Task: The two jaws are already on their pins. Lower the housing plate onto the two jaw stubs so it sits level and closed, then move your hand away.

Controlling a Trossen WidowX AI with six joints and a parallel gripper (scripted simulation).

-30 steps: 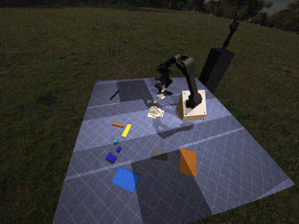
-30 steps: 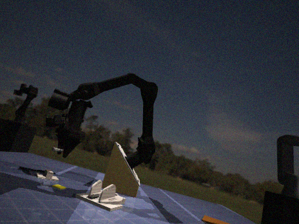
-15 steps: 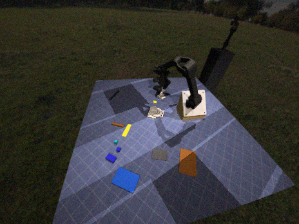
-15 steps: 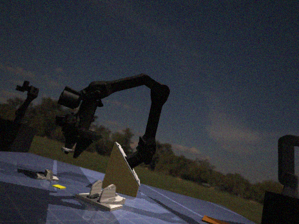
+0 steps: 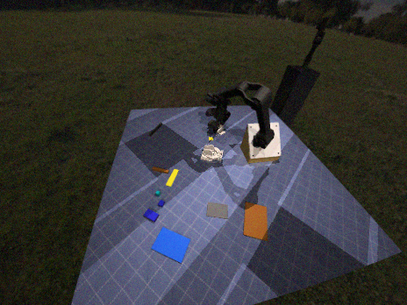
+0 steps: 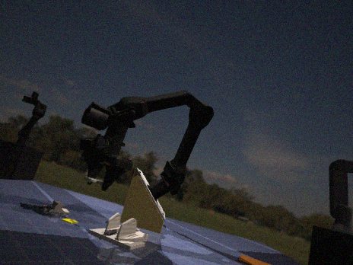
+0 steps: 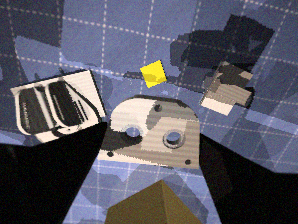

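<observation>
My gripper [image 5: 213,131] [image 6: 96,181] is shut on the housing plate [image 6: 93,180] [image 7: 175,120], a pale plate with a rounded far edge, two large round holes and small dark holes. It hangs above the mat. The base plate [image 6: 96,231] [image 7: 95,90] lies on the mat, to the left of the held plate in the wrist view. Two pale jaws [image 5: 211,153] [image 6: 127,228] [image 7: 65,102] stand side by side on it. The held plate is apart from the jaws and not over them. The pins and stubs cannot be made out.
A small pale block-like stand [image 6: 57,207] [image 7: 227,92] is right of the held plate in the wrist view. A yellow square [image 5: 210,138] [image 6: 69,221] [image 7: 153,74] lies between stand and jaws. The arm's box [image 5: 274,151] [image 6: 144,205] is nearby. Blue [image 5: 171,244] and orange [image 5: 255,221] plates lie farther off.
</observation>
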